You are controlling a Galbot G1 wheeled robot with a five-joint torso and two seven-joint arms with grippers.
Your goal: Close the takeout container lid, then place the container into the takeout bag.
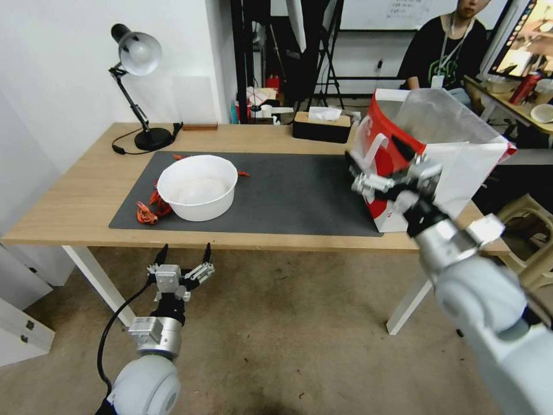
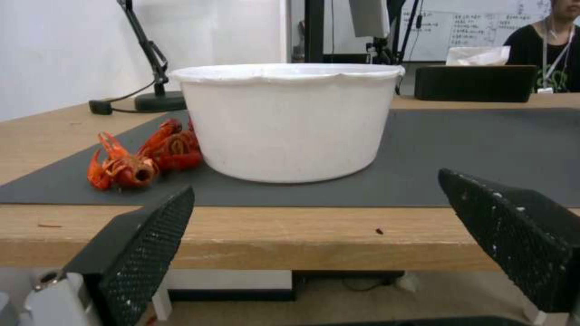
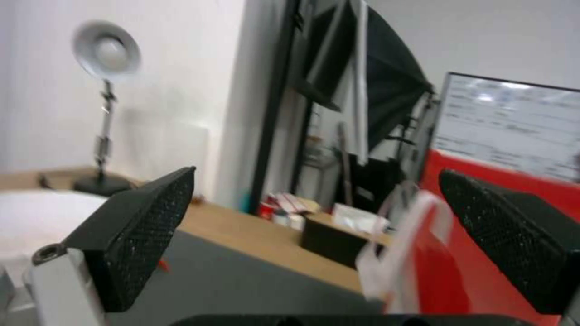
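Note:
The takeout bag (image 1: 455, 155), white paper with red side panels and white handles, stands open at the table's right end; its red side (image 3: 477, 253) also fills part of the right wrist view. My right gripper (image 1: 377, 158) hovers by the bag's left side, above the mat. It is open (image 3: 317, 172) with nothing between its fingers. My left gripper (image 1: 185, 249) hangs open and empty in front of the table's front edge, facing the white bowl (image 2: 284, 122). The takeout container and its lid are out of view.
A large white bowl (image 1: 197, 187) sits on the dark mat (image 1: 288, 196), with red crayfish (image 1: 147, 210) beside it. A black tissue box (image 1: 321, 127) and a desk lamp (image 1: 138, 57) stand along the back of the wooden table (image 1: 69, 196).

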